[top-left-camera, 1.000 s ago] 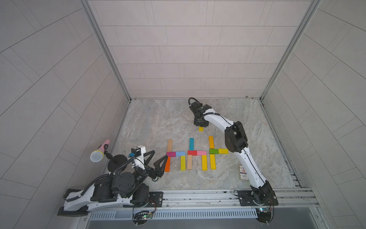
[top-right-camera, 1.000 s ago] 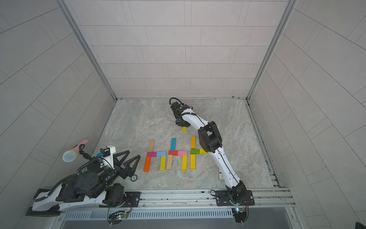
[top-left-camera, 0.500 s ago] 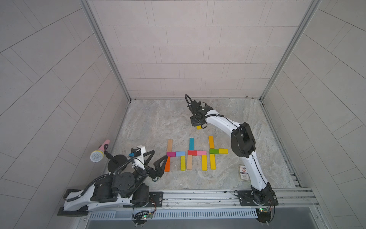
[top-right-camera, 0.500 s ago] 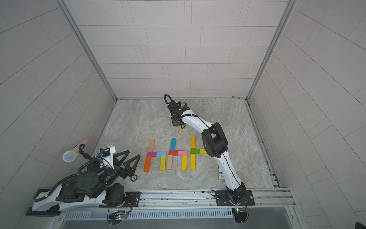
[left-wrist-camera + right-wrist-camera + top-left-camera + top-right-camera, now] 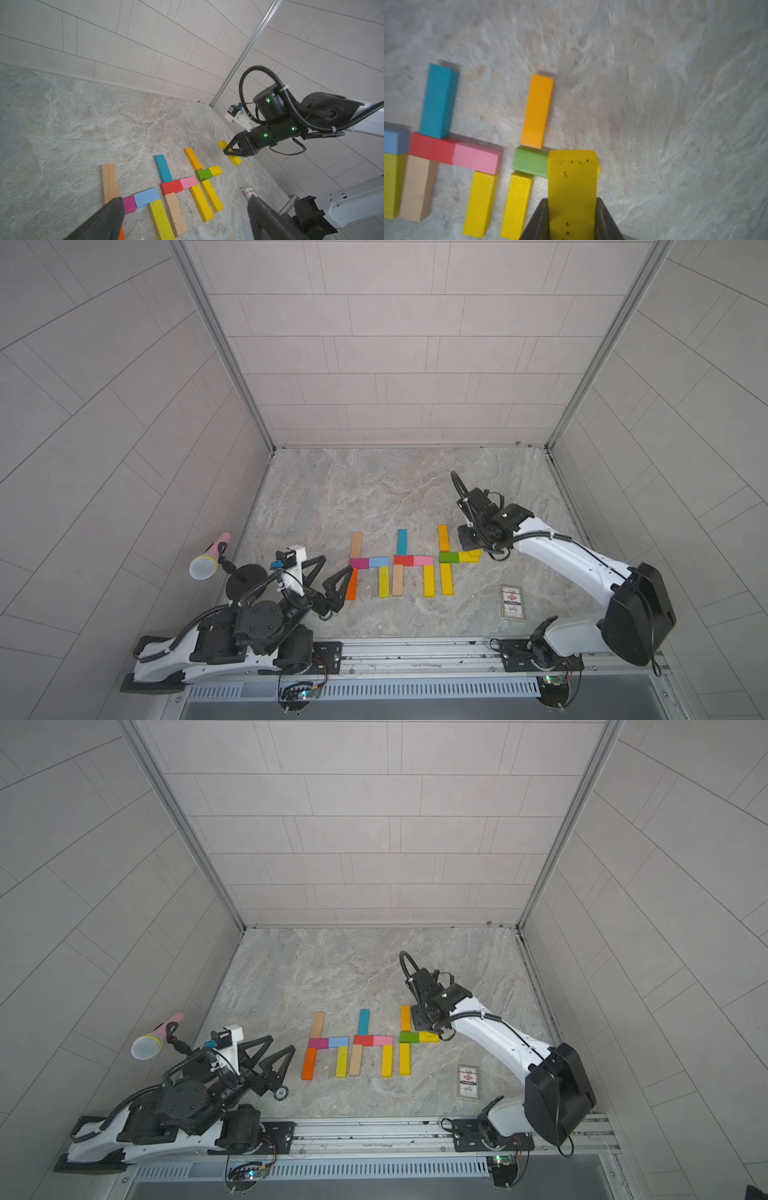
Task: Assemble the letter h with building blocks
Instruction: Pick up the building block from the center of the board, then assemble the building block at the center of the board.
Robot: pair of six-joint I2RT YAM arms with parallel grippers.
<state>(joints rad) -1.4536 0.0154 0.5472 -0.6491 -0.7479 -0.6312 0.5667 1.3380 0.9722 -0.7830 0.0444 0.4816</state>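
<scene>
On the marbled tabletop [image 5: 374, 497], in front of both arms, I count three letter shapes laid flat from building blocks [image 5: 397, 580].

- Shape nearest my left arm: plain wood block [image 5: 356, 544] pointing away. Magenta block [image 5: 359, 563] and light blue block [image 5: 379, 562] form the bar. Orange block [image 5: 351, 584] and lime block [image 5: 384, 581] are the legs.
- Middle shape: teal block [image 5: 401, 541], red block [image 5: 403, 560], pink block [image 5: 423, 560], with a wood leg and a yellow leg below.
- Third shape: amber block [image 5: 443, 538], green block [image 5: 449, 557], short yellow block [image 5: 467, 556]. One yellow leg [image 5: 446, 579] lies under the green.

Right claw [image 5: 572, 199] is clamped tight on a long yellow block [image 5: 572, 176], with a finger on each long side. From above, the block sits over the short yellow block, just beside the green block's outer end. I cannot tell whether it touches the tabletop.

Left claw [image 5: 337, 563] is spread fully wide and holds nothing. It sits well above the tabletop, to the left of the orange block.

The only container is a printed card box [image 5: 511, 601]. It lies flat and closed between the blocks and my right arm's base. I cannot see what is in it.

A microphone [image 5: 205, 566] stands beside my left arm.
</scene>
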